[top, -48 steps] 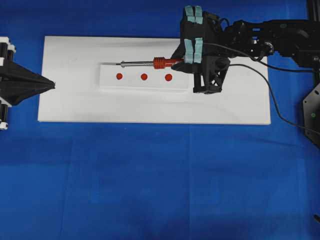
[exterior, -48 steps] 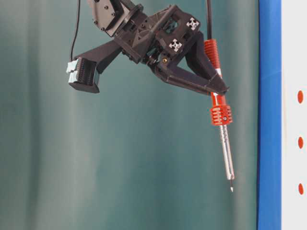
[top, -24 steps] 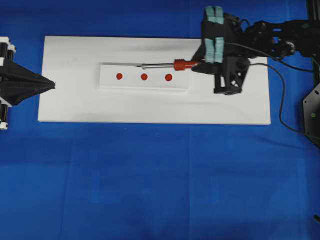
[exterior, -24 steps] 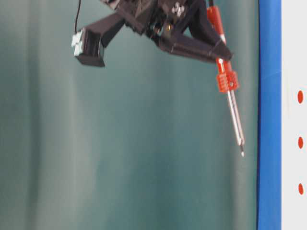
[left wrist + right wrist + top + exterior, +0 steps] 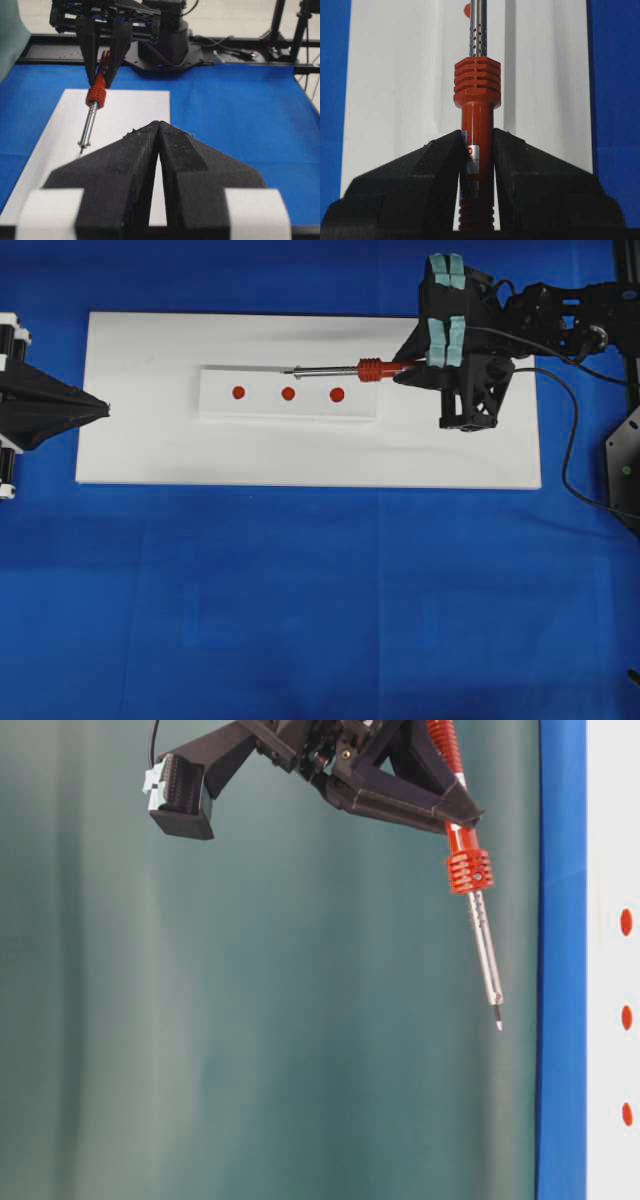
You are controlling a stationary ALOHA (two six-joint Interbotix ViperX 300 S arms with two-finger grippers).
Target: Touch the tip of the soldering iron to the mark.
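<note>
The right hand point(image 5: 410, 368) is clamped tight and raised above the table, while the left hand point(image 5: 100, 408) rests closed.

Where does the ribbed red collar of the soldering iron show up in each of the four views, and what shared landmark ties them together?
Overhead: the ribbed red collar sits upper right of centre, over the white board.
Table-level: upper right, in the air.
Left wrist: upper left, below the right gripper.
Right wrist: centre, just beyond the jaws.
Shared landmark: the silver shaft running out from the collar.
</note>
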